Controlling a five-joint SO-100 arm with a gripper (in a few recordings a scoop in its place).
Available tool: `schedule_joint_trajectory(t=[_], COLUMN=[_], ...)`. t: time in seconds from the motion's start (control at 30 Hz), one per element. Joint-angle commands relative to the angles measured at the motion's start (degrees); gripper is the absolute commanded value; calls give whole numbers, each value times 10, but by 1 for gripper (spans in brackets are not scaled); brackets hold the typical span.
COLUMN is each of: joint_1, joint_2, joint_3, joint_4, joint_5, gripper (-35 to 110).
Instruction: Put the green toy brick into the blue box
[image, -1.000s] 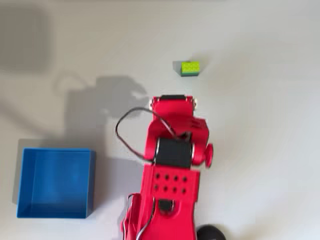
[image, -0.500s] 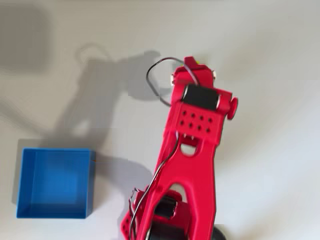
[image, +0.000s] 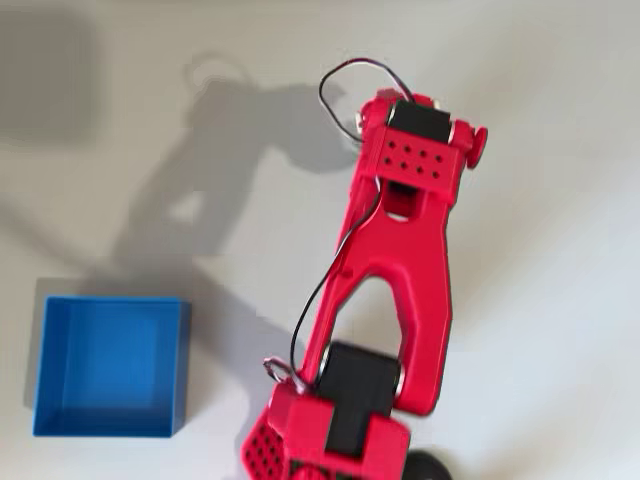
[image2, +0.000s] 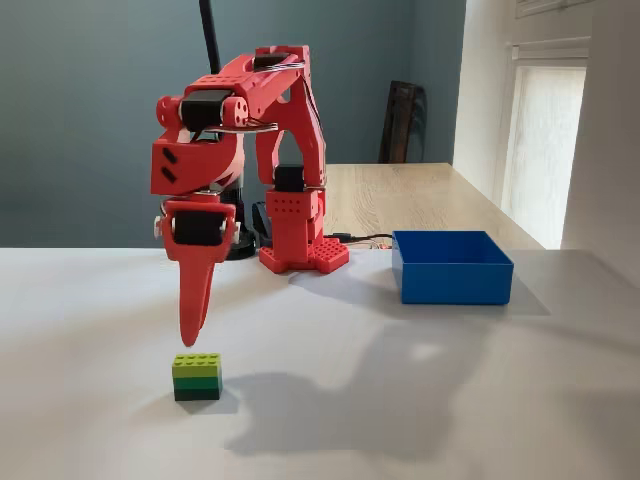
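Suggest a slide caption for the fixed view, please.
Red arm's gripper poised just above the green toy brick; blue box waits at right.

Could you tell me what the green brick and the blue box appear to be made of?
The green toy brick looks like moulded plastic: round studs on top, crisp edges, lime over darker green layers. The blue box also looks plastic: thin, even walls and uniform bright colour, though the finish is hard to judge.

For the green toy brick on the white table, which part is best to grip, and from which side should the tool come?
Probably from straight above. The green toy brick sits upright on the table, studs up, with free space around it, and the tool hangs just over it, pointing down. Grip its flat vertical side faces, one finger on each of two opposite faces, below the studs; flat parallel sides should hold better than the studded top.
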Motion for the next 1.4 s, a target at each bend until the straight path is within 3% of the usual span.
schedule_joint_trajectory(t=[0.0, 0.53, 1.03, 1.37], joint_1=[10, 8, 4, 7], joint_2=[-14, -120, -148, -142], joint_3=[-66, -129, -159, -153], joint_4=[-7, -7, -8, -8], joint_5=[-4, -3, 27, 34], gripper=[32, 21, 4, 0])
